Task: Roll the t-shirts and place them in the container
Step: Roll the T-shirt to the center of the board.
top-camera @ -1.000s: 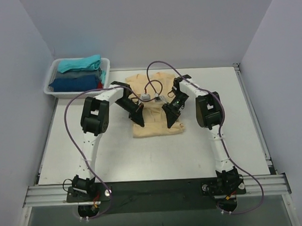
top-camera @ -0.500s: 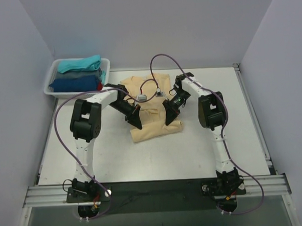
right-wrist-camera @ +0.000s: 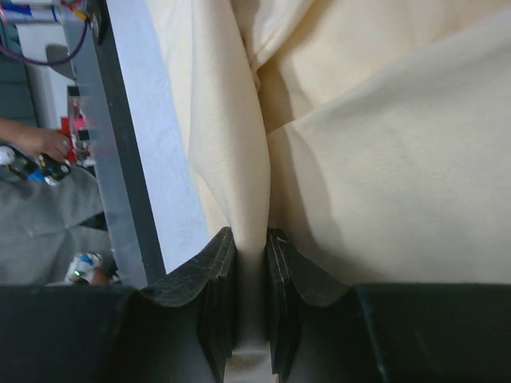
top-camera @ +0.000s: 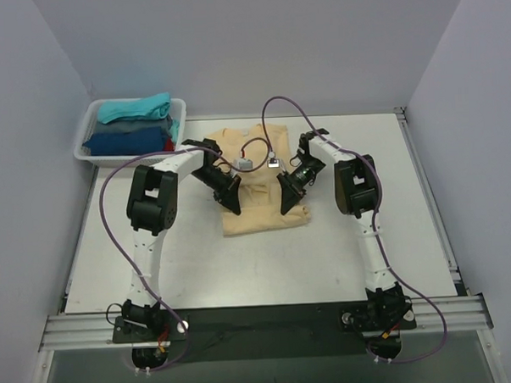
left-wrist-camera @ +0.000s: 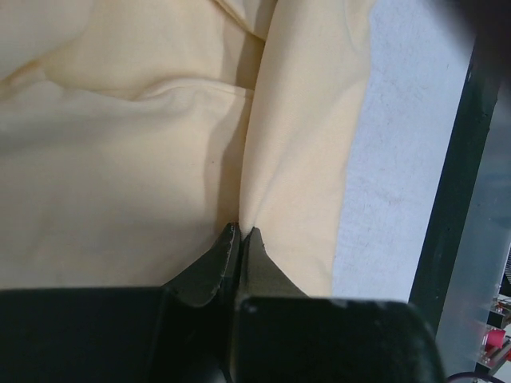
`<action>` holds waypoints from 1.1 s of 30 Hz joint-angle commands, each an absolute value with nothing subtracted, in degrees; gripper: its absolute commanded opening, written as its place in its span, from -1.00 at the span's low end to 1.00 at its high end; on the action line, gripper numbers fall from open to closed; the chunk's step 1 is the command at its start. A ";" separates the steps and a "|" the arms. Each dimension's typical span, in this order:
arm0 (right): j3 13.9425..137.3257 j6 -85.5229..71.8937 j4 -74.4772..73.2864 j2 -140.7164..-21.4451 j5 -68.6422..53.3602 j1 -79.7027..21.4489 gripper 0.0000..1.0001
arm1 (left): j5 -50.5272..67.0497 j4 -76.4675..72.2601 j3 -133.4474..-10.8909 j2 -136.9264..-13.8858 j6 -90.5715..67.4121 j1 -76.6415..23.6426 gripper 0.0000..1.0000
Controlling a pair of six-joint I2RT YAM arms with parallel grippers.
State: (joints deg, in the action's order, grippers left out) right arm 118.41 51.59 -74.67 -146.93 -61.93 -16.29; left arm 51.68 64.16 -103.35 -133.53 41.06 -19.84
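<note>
Basket (top-camera: pixel 110 159), far left of left claw (left-wrist-camera: pixel 239 232): teal, dark blue, red t-shirt bundles (top-camera: pixel 133 112) stacked inside.
Left claw: closed, pinching thin fold of tan t-shirt (top-camera: pixel 265 215).
Tan t-shirt: lies on table (top-camera: pixel 242 268), between both claws.
Right claw (right-wrist-camera: pixel 250 236): closed on thicker fold.
Cloth judged light, limp, crease-prone. Grip edge folds, both sides together.
Wrist views confirm pinch; top view shows layout only.
</note>
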 commanded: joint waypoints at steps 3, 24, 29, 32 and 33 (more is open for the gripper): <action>116.45 44.83 -87.19 -149.76 -60.73 -13.45 -0.63 | 48.08 65.30 -104.94 -133.42 42.54 -20.04 -1.00; 116.72 30.94 -77.61 -149.24 -52.64 -17.84 -0.65 | 15.85 7.41 -48.64 -80.52 46.22 -36.90 0.63; 116.28 32.34 -77.43 -148.62 -53.35 -18.28 -0.67 | 6.69 -10.68 -33.94 -77.78 49.39 -44.72 0.66; 115.66 33.39 -78.04 -148.27 -53.35 -18.90 -0.68 | 1.42 -18.34 -29.98 -79.00 50.89 -47.28 0.66; 115.66 33.22 -78.31 -148.79 -53.87 -18.55 -0.68 | 0.71 -19.24 -29.54 -79.62 51.85 -48.94 0.66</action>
State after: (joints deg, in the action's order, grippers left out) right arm 116.66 31.90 -76.23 -149.56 -57.47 -17.28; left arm 10.52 -1.93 -31.33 -78.48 47.81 -45.54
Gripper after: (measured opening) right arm 0.175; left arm 0.828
